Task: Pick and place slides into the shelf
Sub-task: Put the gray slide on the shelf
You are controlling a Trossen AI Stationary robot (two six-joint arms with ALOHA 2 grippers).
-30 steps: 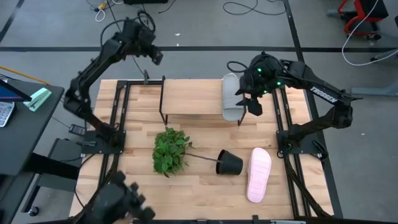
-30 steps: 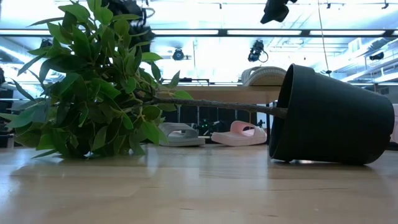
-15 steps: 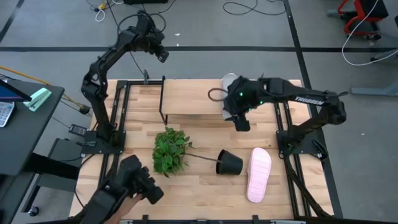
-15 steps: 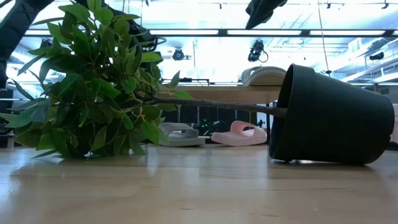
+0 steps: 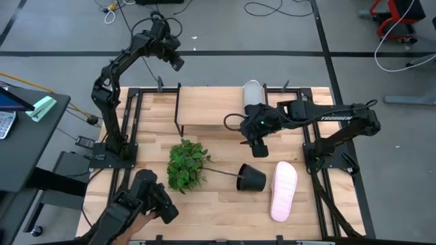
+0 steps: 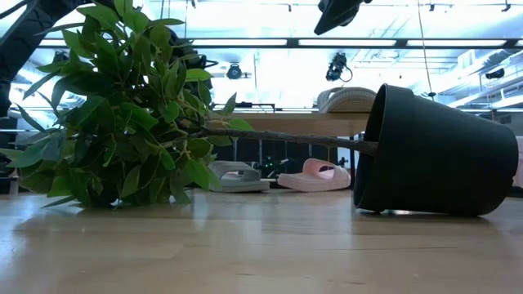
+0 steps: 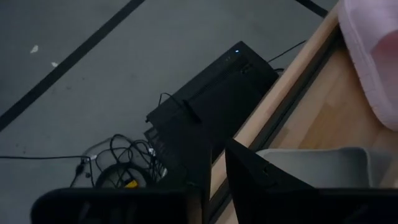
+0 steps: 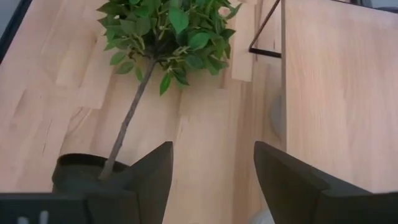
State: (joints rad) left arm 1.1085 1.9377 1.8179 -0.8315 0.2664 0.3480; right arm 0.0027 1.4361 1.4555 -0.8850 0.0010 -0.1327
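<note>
A grey slide (image 5: pixel 253 99) lies sole-down across the right end of the shelf (image 5: pixel 208 105). In the low view a second grey slide (image 6: pixel 237 175) and a pink slide (image 6: pixel 315 175) lie on the table under the shelf board. Another pink slide (image 5: pixel 283 190) lies on the table near its right front. My right gripper (image 5: pixel 257 146) hangs open over the table between the shelf and the tipped pot, holding nothing. My left gripper (image 5: pixel 174 61) is beyond the table's far edge, over the floor. Its fingers are close together with nothing between them (image 7: pixel 217 180).
A black pot (image 5: pixel 251 178) lies on its side with its leafy plant (image 5: pixel 187 165) stretched toward the table's left. A dark jointed device (image 5: pixel 146 204) stands at the near left corner. Bare wood shows along the near edge. A black box (image 7: pixel 217 93) sits on the floor behind the table.
My right gripper has left the spot over the grey slide on the shelf. It has gone toward the near edge and a little left, sinking and staying open. The slide stays on the shelf. My left arm has stretched out and sunk beyond the far edge.
</note>
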